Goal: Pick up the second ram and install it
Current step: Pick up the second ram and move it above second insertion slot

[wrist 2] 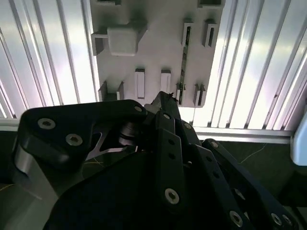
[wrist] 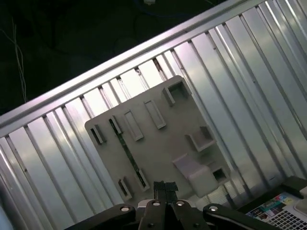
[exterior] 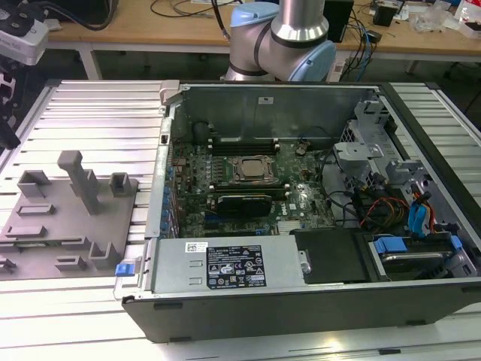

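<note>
A: Pincer?
B: The gripper (wrist: 164,186) is clenched in both wrist views, fingertips pressed together with nothing between them. It hangs over the grey holder plate (wrist: 160,143), at one short edge.

A: Second ram?
B: The second ram (wrist: 125,149) is a thin green stick standing on its long edge in the holder plate. It runs along the long edge farthest from the tall block (wrist: 192,173). Small brackets (wrist: 98,134) stand at each end. In the second wrist view it shows as a narrow strip (wrist 2: 183,60) running away from the fingertips.

A: Contact?
B: None seen. The tips are near one end of the stick, off to the side.

A: Surroundings?
B: The plate sits on a ribbed metal table (exterior: 98,101), toward the exterior view's left edge. The open computer case (exterior: 301,316) is toward the exterior view's right. The arm (exterior: 299,22) rises behind the case's far edge.
</note>
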You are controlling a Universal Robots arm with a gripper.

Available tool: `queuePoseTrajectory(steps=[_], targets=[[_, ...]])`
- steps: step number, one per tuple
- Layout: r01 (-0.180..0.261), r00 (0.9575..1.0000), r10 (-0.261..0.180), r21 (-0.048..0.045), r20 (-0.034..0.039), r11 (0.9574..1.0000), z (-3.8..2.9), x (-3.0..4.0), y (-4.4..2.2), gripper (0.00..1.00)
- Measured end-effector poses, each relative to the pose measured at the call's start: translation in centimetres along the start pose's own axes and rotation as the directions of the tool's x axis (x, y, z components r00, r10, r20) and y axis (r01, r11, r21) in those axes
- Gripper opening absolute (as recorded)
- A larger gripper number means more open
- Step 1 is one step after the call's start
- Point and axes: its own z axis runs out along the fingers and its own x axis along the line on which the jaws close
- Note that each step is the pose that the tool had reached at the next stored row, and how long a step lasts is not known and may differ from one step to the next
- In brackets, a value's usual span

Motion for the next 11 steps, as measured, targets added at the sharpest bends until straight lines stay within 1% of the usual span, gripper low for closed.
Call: queuePoseTrajectory(steps=[1, 3, 5, 6, 8, 10, 11], targets=[[0.022, 0.9998, -0.022, -0.0006, -0.001, 0.9998, 0.0, 0.0, 0.0, 0.11], [0.065, 0.9979, -0.065, -0.0017, -0.0029, 0.9979, 0.0, 0.0, 0.0, 0.11], [0.105, 0.9945, -0.105, -0.0028, -0.0046, 0.9945, 0.0, 0.0, 0.0, 0.11], [0.126, 0.9921, -0.126, -0.0034, -0.0055, 0.9921, 0.0, 0.0, 0.0, 0.11], [0.169, 0.9855, -0.169, -0.0047, -0.0073, 0.9855, 0.0, 0.0, 0.0, 0.11], [0.223, 0.9748, -0.223, -0.0065, -0.0094, 0.9749, 0.0, 0.0, 0.0, 0.11], [0.242, 0.9702, -0.242, -0.0072, -0.0102, 0.9702, 0.0, 0.0, 0.0, 0.11]])
